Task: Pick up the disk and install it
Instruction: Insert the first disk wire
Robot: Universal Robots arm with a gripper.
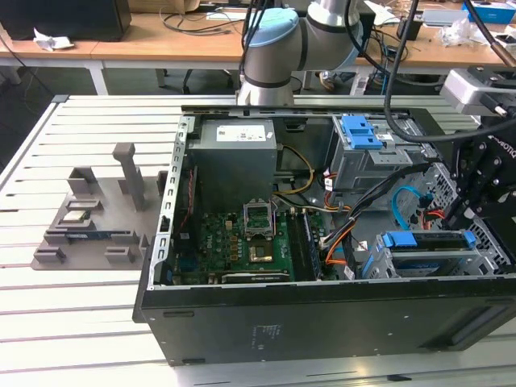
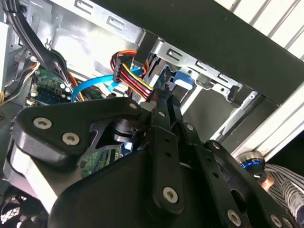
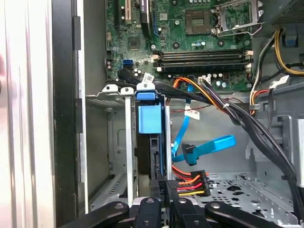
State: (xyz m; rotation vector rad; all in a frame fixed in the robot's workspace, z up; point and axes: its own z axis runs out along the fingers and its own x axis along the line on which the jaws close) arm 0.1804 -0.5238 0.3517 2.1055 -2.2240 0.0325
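The disk (image 1: 427, 240), edged by its blue carrier, lies in the grey drive cage (image 1: 419, 264) at the front right corner of the open computer case in the exterior view. My gripper (image 1: 470, 218) is at the disk's right end there. In the first wrist view the disk (image 3: 150, 118) stands edge-on in the cage slot, and my gripper (image 3: 164, 202) is closed in on its near end, beside the orange, red and yellow power plug (image 3: 190, 184). In the second wrist view the gripper (image 2: 166, 102) reaches toward the blue carrier (image 2: 179, 80).
A second grey cage with a blue latch (image 1: 360, 131) stands behind the first. Blue data cables (image 1: 403, 205) and black cable bundles (image 3: 247, 123) run close by. The motherboard (image 1: 242, 242) and power supply (image 1: 236, 153) lie to the exterior view's left. A grey fixture (image 1: 89, 222) rests on the table.
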